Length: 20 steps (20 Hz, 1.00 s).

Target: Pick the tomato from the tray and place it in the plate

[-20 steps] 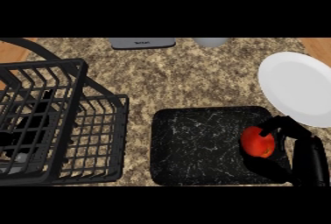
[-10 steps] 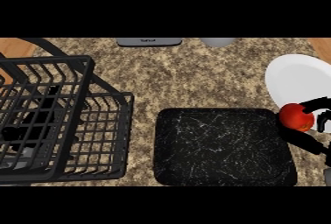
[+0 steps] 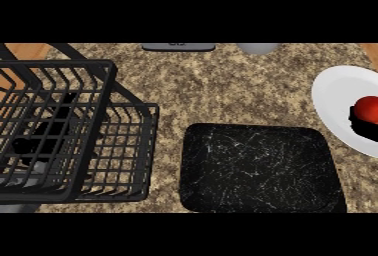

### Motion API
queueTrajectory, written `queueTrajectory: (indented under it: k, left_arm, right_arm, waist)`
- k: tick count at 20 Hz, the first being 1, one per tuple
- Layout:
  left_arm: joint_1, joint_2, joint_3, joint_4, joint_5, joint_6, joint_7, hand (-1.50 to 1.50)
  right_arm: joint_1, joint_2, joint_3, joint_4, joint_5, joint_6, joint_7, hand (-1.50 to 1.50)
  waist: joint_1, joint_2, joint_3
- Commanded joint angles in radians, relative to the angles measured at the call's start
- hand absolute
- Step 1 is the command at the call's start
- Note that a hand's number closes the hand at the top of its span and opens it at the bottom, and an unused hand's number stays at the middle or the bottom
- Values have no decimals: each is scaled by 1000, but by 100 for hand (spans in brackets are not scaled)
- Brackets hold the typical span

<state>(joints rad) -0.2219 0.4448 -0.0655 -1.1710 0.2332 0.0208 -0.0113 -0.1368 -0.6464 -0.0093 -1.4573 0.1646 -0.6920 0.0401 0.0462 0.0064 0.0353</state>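
The red tomato (image 3: 368,108) is at the view's right edge, over the white plate (image 3: 334,100). My right hand (image 3: 362,127) is curled round it from below and mostly cut off by the edge. I cannot tell whether the tomato touches the plate. The black tray (image 3: 258,170) lies at the lower middle with nothing in it. My left hand (image 3: 40,137) shows only as a dark shape behind the bars of the wire basket at the left.
A large black wire basket (image 3: 111,125) fills the left side, just beside the tray. At the counter's back edge sit a flat dark grey object (image 3: 178,47) and a grey round object (image 3: 258,48).
My right hand has carried the tomato from the tray's right part up and rightwards onto the plate's area. The view has shifted, so plate and hand sit further right.
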Motion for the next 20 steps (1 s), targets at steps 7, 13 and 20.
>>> queueTrajectory:
  k: [7,13,20]
  left_arm:
    - [1,-164,-85,3,67,-11,73,0]
    - [-13,-181,-105,42,56,1,73,0]
    - [23,-187,-105,49,57,19,45,0]
  right_arm:
    - [-71,-98,-27,413,-53,231,-87,-150]
    - [-185,-76,-39,551,-125,386,-209,-150]
    - [-256,-9,-178,645,-286,471,-426,-150]
  waist:
    - [49,35,-27]
    - [59,32,-23]
    - [35,18,-21]
